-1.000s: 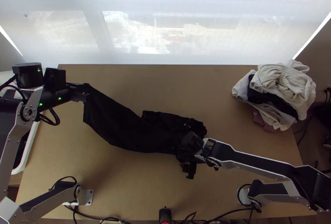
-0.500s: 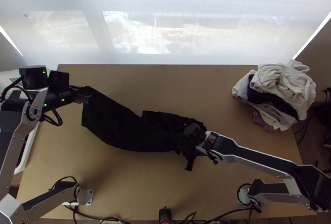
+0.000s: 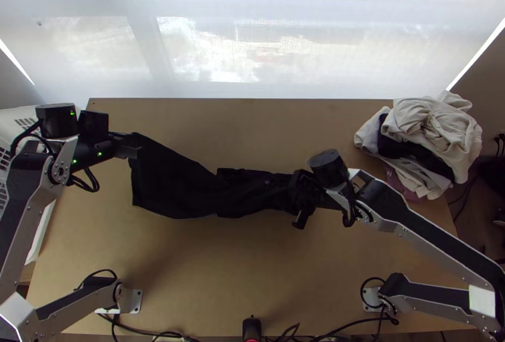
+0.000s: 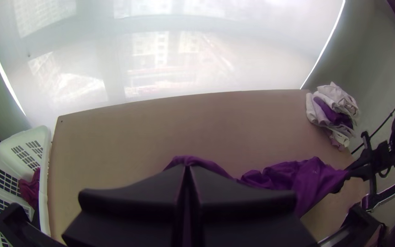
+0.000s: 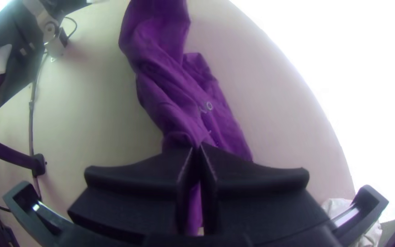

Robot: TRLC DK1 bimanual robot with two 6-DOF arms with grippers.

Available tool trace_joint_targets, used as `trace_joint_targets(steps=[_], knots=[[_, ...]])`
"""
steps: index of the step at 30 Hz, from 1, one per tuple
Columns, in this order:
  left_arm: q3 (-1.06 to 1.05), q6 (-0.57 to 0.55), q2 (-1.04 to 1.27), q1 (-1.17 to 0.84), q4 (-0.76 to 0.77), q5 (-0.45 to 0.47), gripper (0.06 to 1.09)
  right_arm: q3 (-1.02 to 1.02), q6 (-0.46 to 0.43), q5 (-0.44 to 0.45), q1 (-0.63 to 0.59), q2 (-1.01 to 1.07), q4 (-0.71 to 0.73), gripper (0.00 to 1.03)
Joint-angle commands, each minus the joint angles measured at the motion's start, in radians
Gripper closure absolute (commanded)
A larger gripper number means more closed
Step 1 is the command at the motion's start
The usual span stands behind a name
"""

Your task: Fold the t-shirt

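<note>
T-shirt is strung between the two grippers as a long, narrow, creased band, dark and not laid flat. One end is clamped by the left gripper, whose fingers are pressed together on the fabric; the other is pinched in the same way by the right gripper, with gathered cloth between its fingers.

The long axis runs across the wooden table, from the left gripper near the table's far left corner, slanting towards the near side, then almost level to the right gripper, right of the middle. The left end is spread broader and appears to be held up off the wood; the right stretch is bunched, with small ring-like details on it. Each end is thus nearest the arm by which it is held.

A heap of laundry is set well apart, by the far right corner. The shirt is judged to be at the straightening stage, with no fold made out. Tension along that axis, then lowering, would seem to be called for; a bunched grip could leave creases trapped.
</note>
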Motion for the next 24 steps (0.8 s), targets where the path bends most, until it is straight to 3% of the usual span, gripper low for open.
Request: trace_joint_targets(steps=[1,13,24], knots=[[-0.089,0.022,0.040,0.003,0.079,-0.012,1.05,0.078,-0.010,0.002,-0.069,-0.053,-0.064,1.00],[-0.109,0.024,0.072,0.005,0.122,-0.020,1.05,0.377,-0.002,0.002,-0.135,-0.032,-0.187,1.00],[-0.233,0.030,0.169,-0.060,0.260,-0.029,1.05,0.317,0.025,0.003,-0.142,-0.050,-0.190,1.00]])
